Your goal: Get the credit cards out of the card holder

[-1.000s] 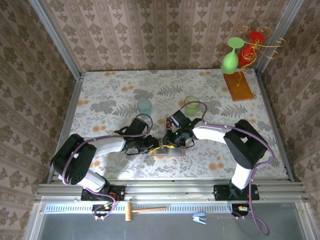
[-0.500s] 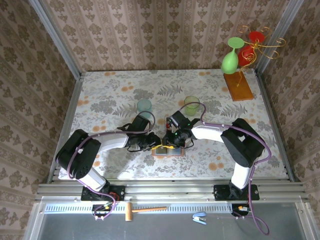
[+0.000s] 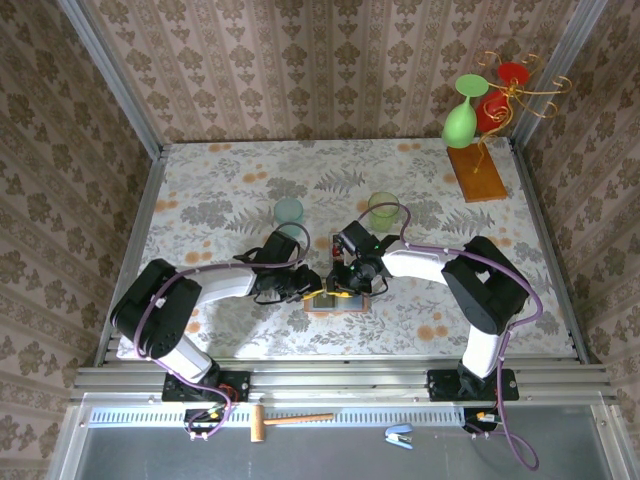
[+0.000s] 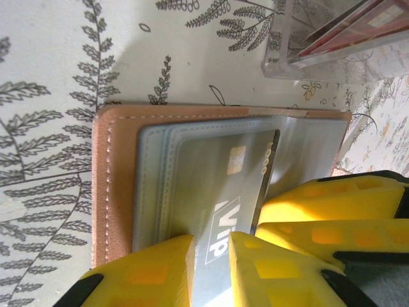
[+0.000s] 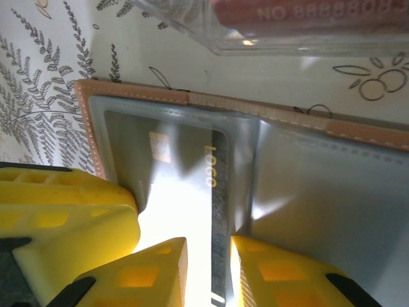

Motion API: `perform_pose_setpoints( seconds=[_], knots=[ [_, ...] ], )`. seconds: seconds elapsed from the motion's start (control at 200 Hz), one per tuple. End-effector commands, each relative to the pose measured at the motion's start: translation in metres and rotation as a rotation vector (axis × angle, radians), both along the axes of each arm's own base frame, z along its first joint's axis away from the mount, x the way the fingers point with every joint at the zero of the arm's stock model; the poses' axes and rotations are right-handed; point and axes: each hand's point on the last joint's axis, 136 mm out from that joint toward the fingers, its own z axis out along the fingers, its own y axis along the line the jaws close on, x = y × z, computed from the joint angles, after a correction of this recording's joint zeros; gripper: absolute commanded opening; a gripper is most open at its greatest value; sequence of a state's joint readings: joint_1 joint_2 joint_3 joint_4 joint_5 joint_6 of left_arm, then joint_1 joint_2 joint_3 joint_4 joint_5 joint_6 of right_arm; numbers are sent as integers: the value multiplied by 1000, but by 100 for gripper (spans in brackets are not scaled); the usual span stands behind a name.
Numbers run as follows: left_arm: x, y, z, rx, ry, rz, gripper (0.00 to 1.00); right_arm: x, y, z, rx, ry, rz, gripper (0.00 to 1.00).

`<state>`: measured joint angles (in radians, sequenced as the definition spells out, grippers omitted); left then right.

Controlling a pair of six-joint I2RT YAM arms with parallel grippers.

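Tan leather frames the card holder, which lies open and flat on the bench, about midway between the left and right edges and nearer the near edge than the far one. Its grey-blue pockets face up. A grey card with a chip and pale "VIP" lettering sits in the left-hand pocket, and its dark long edge stands a little proud of the pocket.

The left tool comes in from the left side of the holder with its yellow fingers a narrow gap apart, and the card's printed face shows in that gap. I cannot tell whether it has a grip.

The right tool is just beside the left tool. Its jaws are also only slightly apart, and the card's dark edge runs between them against one finger. I cannot tell whether it is pinched.

Just beyond the holder's far edge stands a clear box with red cards inside.
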<state>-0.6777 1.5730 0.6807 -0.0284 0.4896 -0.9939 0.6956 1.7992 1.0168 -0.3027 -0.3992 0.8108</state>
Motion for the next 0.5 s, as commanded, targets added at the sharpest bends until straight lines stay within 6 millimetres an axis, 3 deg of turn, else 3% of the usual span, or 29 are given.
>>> perform_pose_setpoints(
  seconds=[0.0,0.495],
  knots=[
    [-5,8,-2,12,8,6,23,2,-6,5,-36,-10,6,24],
    [-7,10,2,11,-5,20,23,2,2,17,17,-27,25,25]
  ],
)
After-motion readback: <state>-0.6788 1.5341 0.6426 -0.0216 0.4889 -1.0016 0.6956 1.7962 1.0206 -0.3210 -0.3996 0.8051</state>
